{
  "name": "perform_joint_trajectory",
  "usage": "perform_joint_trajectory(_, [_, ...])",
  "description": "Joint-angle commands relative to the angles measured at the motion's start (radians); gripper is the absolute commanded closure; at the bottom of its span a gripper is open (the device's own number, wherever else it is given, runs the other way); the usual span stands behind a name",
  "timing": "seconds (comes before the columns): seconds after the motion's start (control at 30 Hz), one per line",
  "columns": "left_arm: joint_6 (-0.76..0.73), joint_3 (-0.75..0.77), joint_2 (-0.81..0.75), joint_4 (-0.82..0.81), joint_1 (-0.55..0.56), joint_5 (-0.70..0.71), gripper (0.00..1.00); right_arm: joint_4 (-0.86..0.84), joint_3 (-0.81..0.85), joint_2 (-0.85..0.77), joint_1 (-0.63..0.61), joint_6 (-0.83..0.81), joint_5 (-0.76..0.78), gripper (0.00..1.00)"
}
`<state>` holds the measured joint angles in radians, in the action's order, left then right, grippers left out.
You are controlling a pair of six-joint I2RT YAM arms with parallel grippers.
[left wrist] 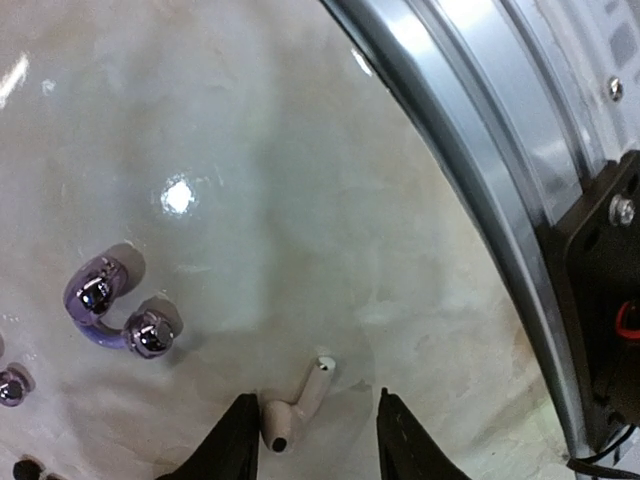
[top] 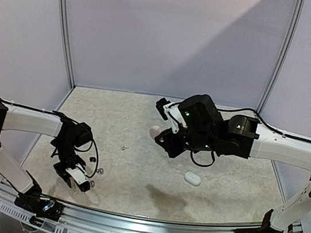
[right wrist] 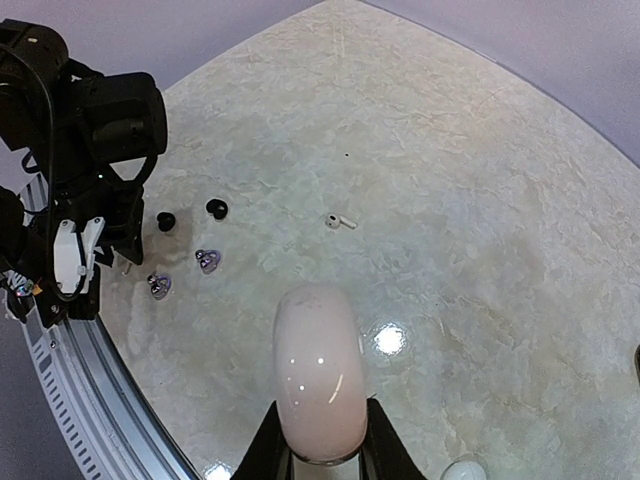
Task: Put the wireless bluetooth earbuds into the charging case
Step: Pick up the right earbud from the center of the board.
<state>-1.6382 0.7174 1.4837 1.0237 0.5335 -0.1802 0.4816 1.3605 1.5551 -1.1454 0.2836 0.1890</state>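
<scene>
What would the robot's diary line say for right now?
left pincer: open, astride white earbud | right pincer: shut on pale case | earbud: not yet lifted

Worktop [top: 137, 166]: no legible text or sign.
Charging case [right wrist: 318, 370]: plain shell, no legible brand or lettering.
White earbud [left wrist: 297, 403]: no legible marking.
Front rail [left wrist: 470, 150]: no legible number or label.
Arm housings [top: 201, 120]: no legible brand; any print too small to tell.
</scene>
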Motion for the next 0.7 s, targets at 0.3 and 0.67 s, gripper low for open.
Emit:
perform_joint_trajectory(0.3, [-0.014,-0.009,0.014,-0.053,-0.004,0.014,0.82,0.013,0.028,0.007,-0.006,-0.003,0.003,1.00])
perform_joint_trajectory(0.67, [0.006,0.016,0.007,-0.011,0.001,0.018,1.00,0.015,0.029,0.003,-0.006,-0.006,0.005,1.00])
